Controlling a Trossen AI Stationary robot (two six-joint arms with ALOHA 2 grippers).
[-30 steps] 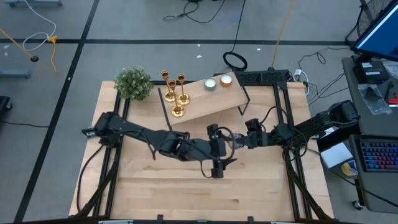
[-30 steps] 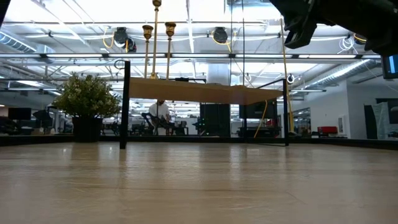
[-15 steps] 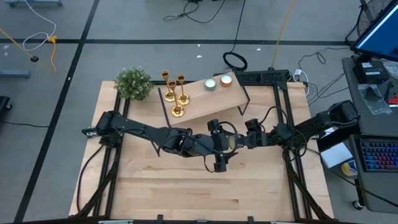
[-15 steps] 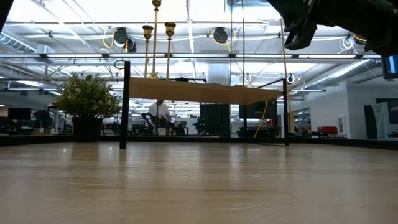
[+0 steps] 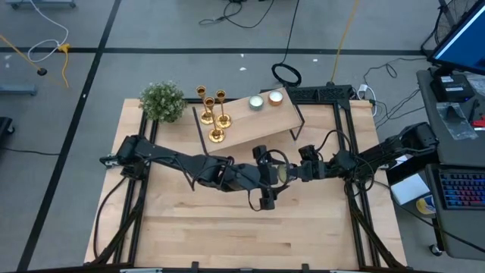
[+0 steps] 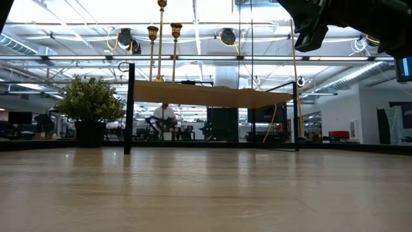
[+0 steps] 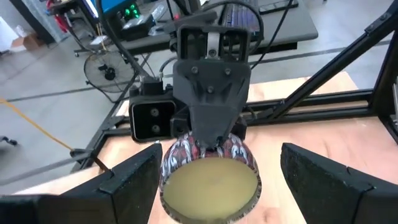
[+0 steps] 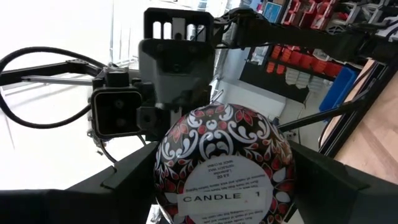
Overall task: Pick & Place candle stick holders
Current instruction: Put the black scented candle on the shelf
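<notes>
Candle stick holders (image 5: 214, 115), upper left: likely light, stiff, slick, tippy; pinch mid-stem. Right gripper (image 8: 221, 165) clamped on candle tin (image 7: 210, 185); left gripper (image 7: 214, 165) spread wide around it, seemingly untouching.

Three candle stick holders (image 5: 212, 115) stand clustered on the left end of a raised shelf (image 5: 241, 125) at the back of the counter (image 5: 197, 227). Two tealights (image 5: 266, 99) sit toward the shelf's right end. A plant (image 5: 162, 101) stands just left of the shelf. Mid-counter, before the shelf, the left gripper (image 5: 265, 199) and right gripper (image 5: 292, 173) meet around a candle tin (image 7: 210, 184).
</notes>
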